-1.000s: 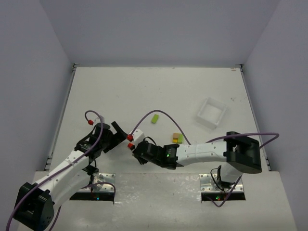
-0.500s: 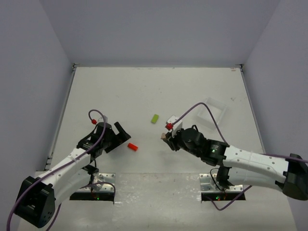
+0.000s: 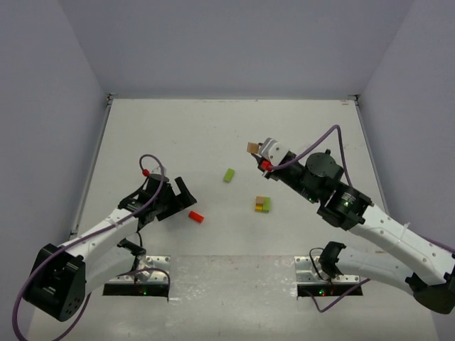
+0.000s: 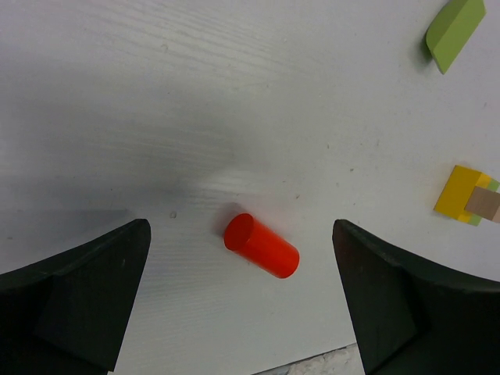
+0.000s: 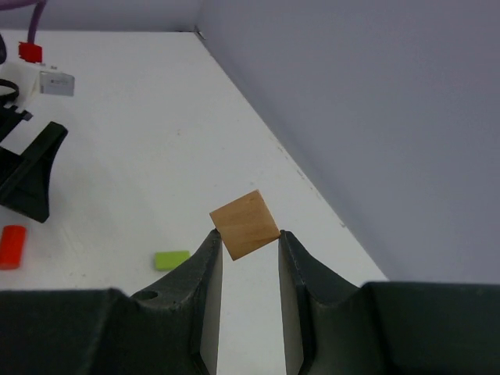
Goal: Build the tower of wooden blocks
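My right gripper (image 5: 248, 244), arm stretched forward and raised off the table, pinches a tan block (image 5: 244, 223). My left gripper (image 3: 180, 197) hangs wide open, low over a red cylinder (image 4: 262, 245).

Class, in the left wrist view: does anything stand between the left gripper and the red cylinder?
Nothing visible does. The red-orange cylinder lies on bare table, squarely in front of the open left gripper; the lime green block and small stack sit well aside.

Bright even light, soft faint shadows, sharp focus, no glare
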Action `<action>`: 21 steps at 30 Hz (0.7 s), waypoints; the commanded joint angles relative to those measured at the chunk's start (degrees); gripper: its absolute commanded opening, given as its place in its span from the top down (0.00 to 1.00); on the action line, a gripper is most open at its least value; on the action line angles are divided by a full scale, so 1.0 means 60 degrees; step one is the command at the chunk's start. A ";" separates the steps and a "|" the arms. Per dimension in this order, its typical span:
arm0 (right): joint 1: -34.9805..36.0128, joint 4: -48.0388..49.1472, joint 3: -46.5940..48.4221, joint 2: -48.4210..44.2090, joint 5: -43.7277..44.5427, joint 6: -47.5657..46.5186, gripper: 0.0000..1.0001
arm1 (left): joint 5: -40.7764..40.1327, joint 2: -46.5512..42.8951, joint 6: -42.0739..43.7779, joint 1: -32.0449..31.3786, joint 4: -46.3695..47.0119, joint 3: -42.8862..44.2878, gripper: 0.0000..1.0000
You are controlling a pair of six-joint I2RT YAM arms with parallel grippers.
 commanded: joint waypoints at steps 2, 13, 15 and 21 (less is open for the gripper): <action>-0.0502 -0.0073 0.0577 0.0633 -0.0009 -0.1087 1.00 | 0.0425 0.0229 0.0418 -0.0086 0.0278 0.0560 0.00; -0.5470 0.0136 0.0472 0.2357 -0.5281 0.0172 1.00 | 0.0496 0.0818 0.1160 -0.0086 -0.0469 0.1078 0.00; -0.5762 -0.0062 0.0351 0.2844 -0.6135 -0.0017 1.00 | 0.0604 0.0843 0.1306 -0.0086 -0.0386 0.1088 0.00; -0.6613 -0.1181 -0.0464 0.3097 -0.6905 -0.1180 1.00 | 0.0906 0.0940 0.1375 -0.0086 -0.0147 0.1015 0.00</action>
